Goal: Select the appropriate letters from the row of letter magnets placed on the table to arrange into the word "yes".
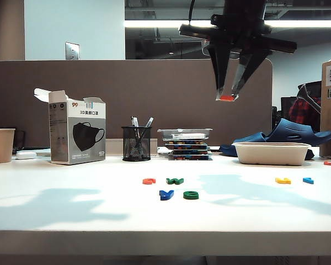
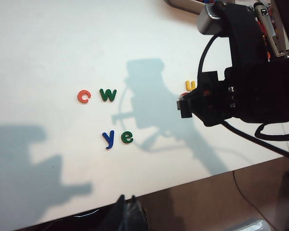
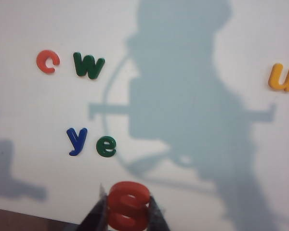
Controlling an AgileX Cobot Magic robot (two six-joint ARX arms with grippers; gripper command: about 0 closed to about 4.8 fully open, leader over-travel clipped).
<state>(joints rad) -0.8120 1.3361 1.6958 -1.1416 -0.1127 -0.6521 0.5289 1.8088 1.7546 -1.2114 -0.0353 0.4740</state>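
My right gripper (image 1: pixel 227 95) hangs high above the table (image 1: pixel 71 187), shut on an orange-red "s" (image 3: pixel 128 205) (image 1: pixel 227 98) pinched between its two fingers. Below on the table lie a dark blue "y" (image 1: pixel 166 194) (image 3: pixel 77 140) and, just right of it, a green "e" (image 1: pixel 191 195) (image 3: pixel 106 146). Behind them stays the row: an orange-red "c" (image 1: pixel 149 180), a dark green "w" (image 1: pixel 175 180), a yellow "u" (image 1: pixel 283 180) and a light blue letter (image 1: pixel 308 180). My left gripper (image 2: pixel 126 202) is out of the exterior view; its wrist view shows its fingertips together over the table's front edge, holding nothing.
Along the back stand a paper cup (image 1: pixel 1 144), a mask box (image 1: pixel 76 132), a mesh pen holder (image 1: pixel 136 143), a stack of trays (image 1: pixel 186 144) and a beige dish (image 1: pixel 272 153). Blue slippers (image 1: pixel 289 132) lie behind the dish. The right arm (image 2: pixel 241 86) fills one side of the left wrist view.
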